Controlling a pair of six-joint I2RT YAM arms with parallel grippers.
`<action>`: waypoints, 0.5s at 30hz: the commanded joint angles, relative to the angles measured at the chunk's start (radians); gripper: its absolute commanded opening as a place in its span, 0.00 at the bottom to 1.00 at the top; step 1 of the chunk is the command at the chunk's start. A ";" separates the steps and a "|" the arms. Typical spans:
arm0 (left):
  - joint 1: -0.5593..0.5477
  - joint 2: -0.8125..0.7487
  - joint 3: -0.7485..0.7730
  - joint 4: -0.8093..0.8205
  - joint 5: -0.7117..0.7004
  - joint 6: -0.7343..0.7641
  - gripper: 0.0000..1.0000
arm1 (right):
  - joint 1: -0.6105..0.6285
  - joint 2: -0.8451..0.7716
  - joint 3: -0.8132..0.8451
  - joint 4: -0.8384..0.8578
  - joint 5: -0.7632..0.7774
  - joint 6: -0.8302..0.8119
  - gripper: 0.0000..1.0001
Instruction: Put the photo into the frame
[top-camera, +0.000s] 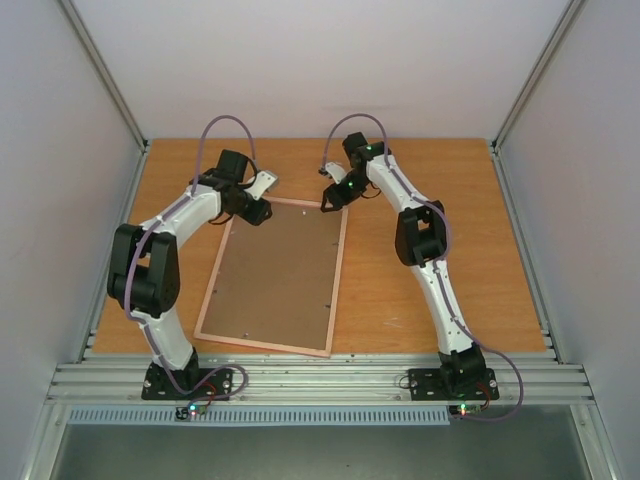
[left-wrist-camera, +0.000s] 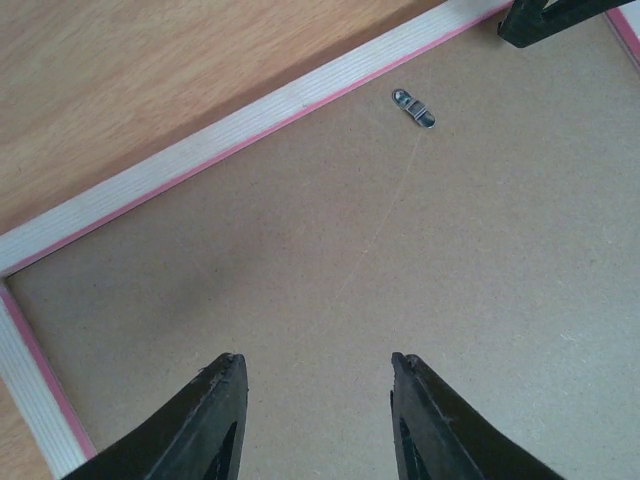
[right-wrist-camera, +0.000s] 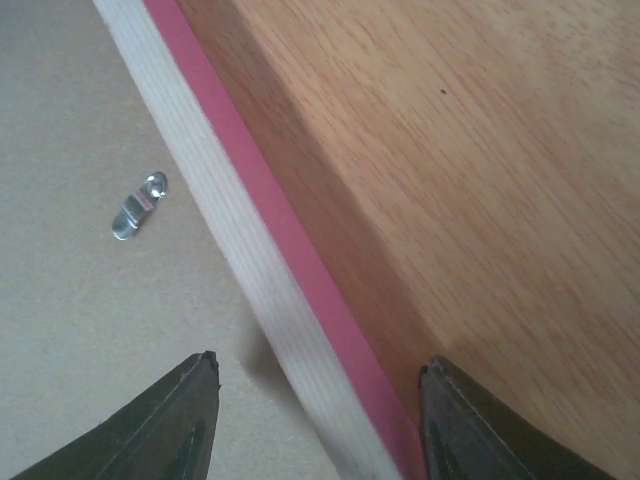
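Observation:
The pink frame (top-camera: 341, 270) lies face down on the wooden table, with a brown backing board (top-camera: 275, 275) filling it. The photo is hidden. My left gripper (top-camera: 256, 211) hovers over the frame's far left corner. In the left wrist view it (left-wrist-camera: 316, 360) stands open above the backing board (left-wrist-camera: 400, 260), nothing between its fingers, with the frame's rail (left-wrist-camera: 250, 120) ahead. My right gripper (top-camera: 331, 199) is at the far right corner. It (right-wrist-camera: 320, 360) is open astride the frame's rail (right-wrist-camera: 240, 240), one finger over the board, the other over the table.
A small metal turn clip (left-wrist-camera: 413, 108) sits on the backing board near the far rail and shows in the right wrist view as the clip (right-wrist-camera: 138, 205). Bare table (top-camera: 470, 250) lies right of the frame. Grey walls close in both sides and the back.

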 joint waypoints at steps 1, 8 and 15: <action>0.005 -0.035 -0.008 0.011 0.005 -0.006 0.41 | 0.012 0.031 0.045 -0.021 0.081 -0.014 0.55; 0.005 -0.022 0.023 0.001 0.005 -0.006 0.41 | 0.066 0.045 0.049 -0.047 0.237 -0.139 0.42; 0.011 -0.026 0.045 -0.008 -0.034 -0.022 0.43 | 0.017 0.035 0.049 -0.071 0.316 -0.113 0.17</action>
